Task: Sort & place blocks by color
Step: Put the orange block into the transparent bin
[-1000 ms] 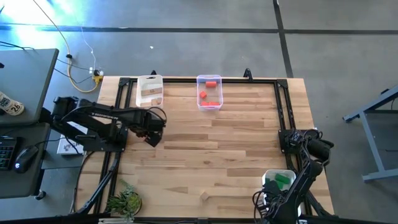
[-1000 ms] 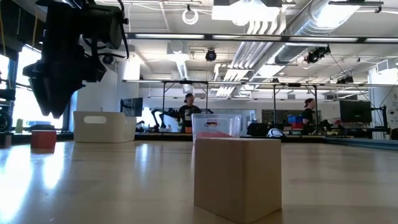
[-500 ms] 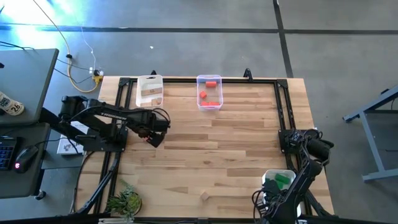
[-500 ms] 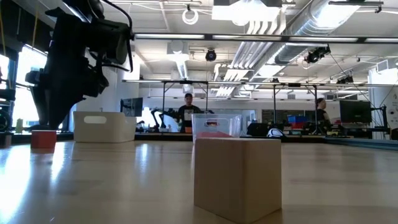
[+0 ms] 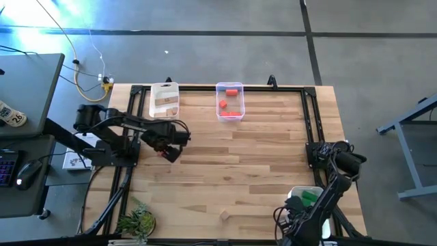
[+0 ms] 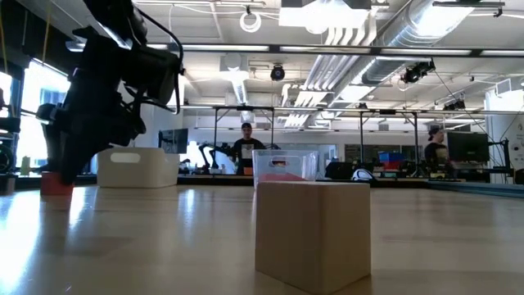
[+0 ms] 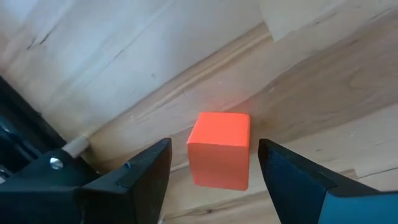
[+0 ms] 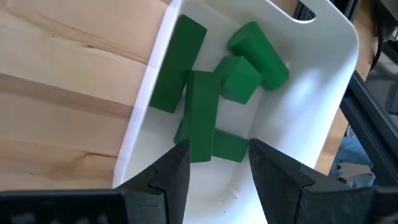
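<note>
The left gripper (image 7: pixel 208 171) hangs partly open astride a red cube (image 7: pixel 220 148) on the tabletop (image 5: pixel 259 157), lined up to grasp it. The right gripper (image 8: pixel 214 165), partly open and empty, waits above the white bin (image 8: pixel 323 81) of green blocks (image 8: pixel 202 112), sorted by colour.

Pale striped wooden plank tabletop (image 5: pixel 232 164) with black metal frame rails (image 5: pixel 311 116). Bright red-orange wooden cube (image 7: pixel 219 149) between black left gripper fingers (image 7: pixel 134 177). Dark green wooden blocks (image 8: pixel 199 115) in glossy white plastic bin (image 8: pixel 311 93). Red blocks (image 5: pixel 230 104) in clear plastic bin (image 5: pixel 229 86). Pale natural wood blocks (image 5: pixel 166 102) in second white bin (image 5: pixel 164 87). Lone natural wood cube (image 6: pixel 311 233) near front edge. Matte black arms.
</note>
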Available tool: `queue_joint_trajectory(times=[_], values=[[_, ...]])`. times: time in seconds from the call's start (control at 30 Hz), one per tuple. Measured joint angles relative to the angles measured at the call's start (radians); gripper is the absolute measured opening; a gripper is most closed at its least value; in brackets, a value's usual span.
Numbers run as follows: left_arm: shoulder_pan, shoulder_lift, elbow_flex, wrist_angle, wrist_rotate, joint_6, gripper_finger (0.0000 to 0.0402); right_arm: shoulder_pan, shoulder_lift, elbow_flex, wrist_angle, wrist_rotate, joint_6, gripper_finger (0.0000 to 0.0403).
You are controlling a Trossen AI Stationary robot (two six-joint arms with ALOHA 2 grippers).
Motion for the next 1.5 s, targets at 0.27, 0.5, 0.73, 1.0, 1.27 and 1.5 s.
queue_joint_trajectory(times=[0.27, 0.5, 0.73, 1.0, 1.27, 1.5], values=[[0.016, 0.043, 0.000, 0.024, 0.086, 0.011, 0.0197, 0.001, 0.000, 0.000, 0.000, 0.005, -0.005, 0.0152], [0.017, 0.048, 0.001, 0.024, 0.097, 0.074, 0.0125, -0.006, 0.000, 0.000, 0.000, 0.006, -0.007, 0.0152], [0.016, 0.037, 0.014, 0.049, 0.097, 0.141, 0.0104, -0.009, 0.000, 0.000, 0.000, 0.112, 0.000, 0.0152], [0.018, 0.020, 0.137, 0.058, 0.098, 0.217, 0.0104, -0.052, 0.000, 0.000, 0.000, 0.194, -0.004, 0.0152], [0.086, 0.020, 0.321, 0.160, 0.104, 0.364, 0.0104, -0.107, -0.015, 0.000, 0.000, 0.227, -0.033, 0.0152], [0.192, 0.020, 0.444, 0.289, 0.106, 0.477, 0.0104, -0.166, -0.052, 0.000, 0.000, 0.310, -0.035, 0.0152]])
